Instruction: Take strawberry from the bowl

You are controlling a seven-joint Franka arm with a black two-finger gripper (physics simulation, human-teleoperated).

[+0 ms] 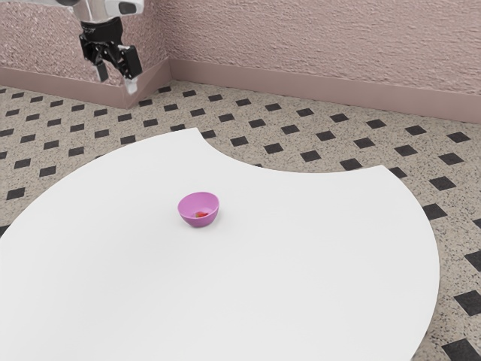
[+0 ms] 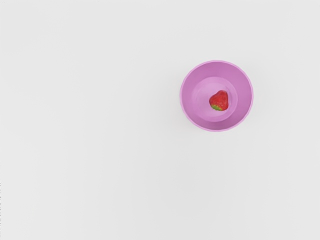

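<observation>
Strawberry (image 2: 220, 100), red with a green leafy cap, lying inside the round, pink-purple bowl (image 2: 244, 95), on its bottom. Beneath that, a white, curved-edged table (image 1: 301, 263). Toward the exterior view's upper left, well apart from the bowl, a black two-finger gripper (image 1: 117, 80), fingers apart.

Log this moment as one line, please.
gripper: open, empty, above floor | strawberry: inside pink bowl | pink bowl: upright on white table | pick: not yet made
</observation>
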